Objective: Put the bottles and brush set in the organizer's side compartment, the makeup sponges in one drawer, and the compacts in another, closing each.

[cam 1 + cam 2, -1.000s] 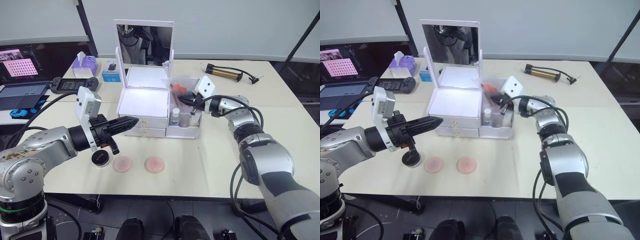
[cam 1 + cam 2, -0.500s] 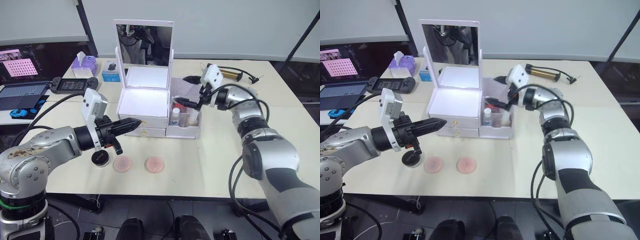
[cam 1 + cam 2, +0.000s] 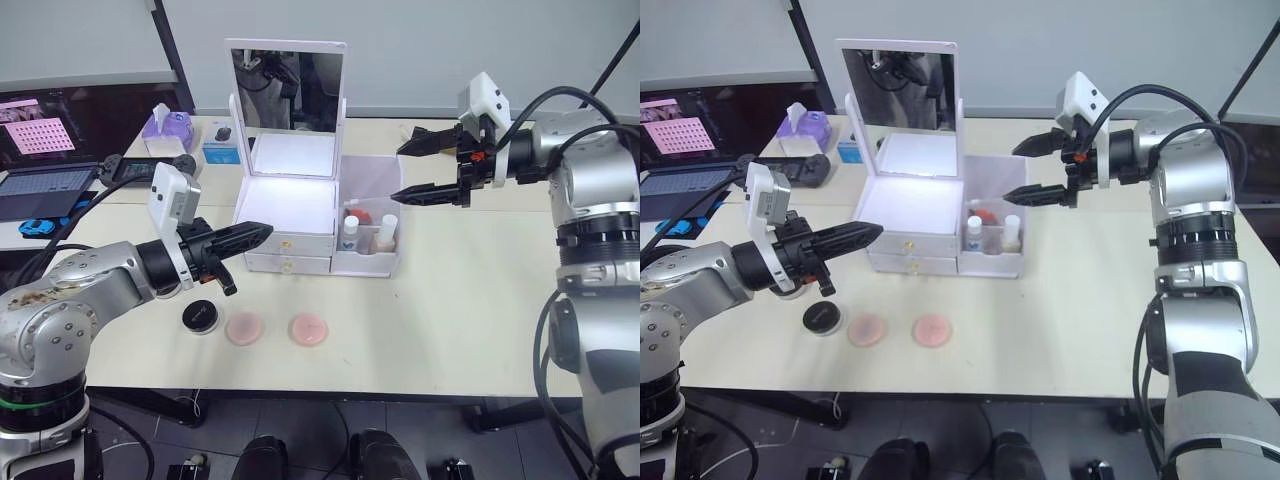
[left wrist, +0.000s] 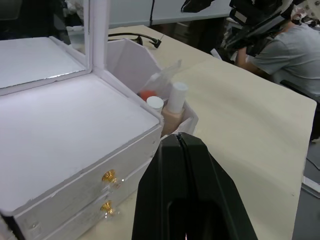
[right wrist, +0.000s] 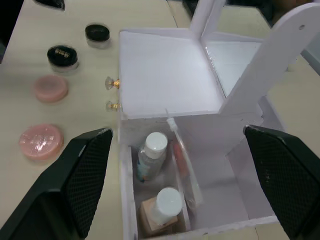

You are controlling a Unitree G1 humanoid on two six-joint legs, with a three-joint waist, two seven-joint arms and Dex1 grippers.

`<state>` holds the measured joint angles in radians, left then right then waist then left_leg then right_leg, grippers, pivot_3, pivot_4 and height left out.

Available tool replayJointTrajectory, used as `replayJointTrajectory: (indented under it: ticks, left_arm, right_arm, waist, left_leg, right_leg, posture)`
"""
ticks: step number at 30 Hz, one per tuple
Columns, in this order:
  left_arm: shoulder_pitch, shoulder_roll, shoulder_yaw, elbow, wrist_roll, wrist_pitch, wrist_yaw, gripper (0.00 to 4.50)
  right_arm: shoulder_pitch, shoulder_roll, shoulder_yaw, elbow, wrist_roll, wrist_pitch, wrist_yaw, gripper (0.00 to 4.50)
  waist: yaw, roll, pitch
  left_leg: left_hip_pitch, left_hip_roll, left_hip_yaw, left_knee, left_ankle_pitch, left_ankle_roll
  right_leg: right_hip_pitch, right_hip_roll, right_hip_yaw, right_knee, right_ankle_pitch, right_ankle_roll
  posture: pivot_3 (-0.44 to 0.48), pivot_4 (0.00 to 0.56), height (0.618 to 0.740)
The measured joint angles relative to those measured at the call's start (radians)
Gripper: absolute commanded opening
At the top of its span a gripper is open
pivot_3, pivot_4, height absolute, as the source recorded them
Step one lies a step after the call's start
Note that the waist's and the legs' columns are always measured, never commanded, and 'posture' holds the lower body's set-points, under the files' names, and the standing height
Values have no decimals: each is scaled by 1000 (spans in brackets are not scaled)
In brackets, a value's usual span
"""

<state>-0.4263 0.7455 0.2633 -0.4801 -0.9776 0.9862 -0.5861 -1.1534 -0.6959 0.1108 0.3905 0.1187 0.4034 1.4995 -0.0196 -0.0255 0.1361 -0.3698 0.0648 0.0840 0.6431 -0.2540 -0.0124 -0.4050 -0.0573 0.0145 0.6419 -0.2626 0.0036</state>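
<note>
The white organizer [image 3: 290, 205] with its mirror stands mid-table. Both drawers [image 3: 290, 255] are shut, their gold knobs [image 4: 108, 176] facing me. Its side compartment [image 3: 385, 185] holds two bottles [image 5: 151, 150] [image 5: 165, 202] and the clear brush set pouch [image 5: 182, 165]. Two pink makeup sponges [image 3: 245, 327] [image 3: 309, 327] lie in front of the organizer. One black compact [image 3: 201, 316] sits left of them, and a second compact [image 5: 97, 32] lies further left. My left gripper [image 3: 262, 235] is shut and empty, pointing at the drawers. My right gripper [image 3: 404, 173] hangs open and empty above and right of the side compartment.
At the back left are a purple tissue box [image 3: 167, 128], a small blue box [image 3: 222, 150], a game controller [image 3: 130, 168] and a laptop [image 3: 45, 190]. A person in a grey shirt [image 4: 280, 50] sits beyond the table's right side. Bare tabletop lies right of the organizer.
My right gripper opened inside the side compartment, left the brush set there, then rose and drew back to the right. The left gripper stays shut and has barely shifted.
</note>
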Motion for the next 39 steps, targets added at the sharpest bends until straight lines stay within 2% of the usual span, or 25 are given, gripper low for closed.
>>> replayJointTrajectory:
  ticks: [2, 6, 13, 21, 29, 34, 39]
  left_arm:
    - [0, 0, -14, 0, 6, -7, -8, 0]
    - [0, 1, -40, 5, 33, -21, -16, 0]
    - [1, 3, -49, 12, 58, -29, -20, 0]
    - [5, 0, -43, 8, 25, -21, -23, 0]
    - [9, 0, -35, -4, -2, -23, -10, 0]
    - [-9, -21, -44, -3, 6, -34, 1, 0]
    - [-16, -24, -44, 9, 16, -57, -2, 0]
  right_arm:
    - [7, -2, 32, -47, -5, 20, -3, 3843]
    - [39, 0, 135, -116, -40, 43, -2, 2474]
    - [16, 30, 198, -60, -91, 40, -50, 127]
    - [-88, 147, 244, 163, -177, -8, -163, 54]
    - [-211, 246, 246, 556, -299, -236, -487, 54]
    - [-218, 256, 229, 649, -317, -325, -570, 54]
    - [-205, 244, 171, 619, -287, -330, -541, 54]
  waist:
    - [0, 0, 0]
    - [5, 0, 0]
    - [7, 0, 0]
    - [2, 0, 0]
    - [5, 0, 0]
    - [4, 0, 0]
    - [2, 0, 0]
  left_leg:
    - [0, 0, 0, 0, 0, 0]
    - [0, 0, 1, 0, 0, 0]
    - [-1, 0, 1, 1, 0, 0]
    - [-1, 0, 1, 1, 0, 0]
    - [-1, 0, 1, 1, 0, 0]
    - [-1, 0, 1, 1, 0, 0]
    - [-1, 0, 1, 0, 0, 0]
  right_leg:
    - [0, 0, 0, 0, 0, 0]
    - [0, 0, 0, 0, 0, 0]
    - [0, 0, -1, 0, 0, 0]
    - [-1, 1, 0, 0, 0, -1]
    - [-1, 0, -1, 0, 0, -1]
    - [-1, -1, -1, 0, 0, -1]
    - [-1, 0, -1, 0, 0, -1]
  posture:
    - [0, 150, 725]
    - [0, 150, 725]
    - [0, 150, 725]
    - [0, 150, 725]
    - [0, 150, 725]
    - [0, 150, 725]
    - [0, 150, 725]
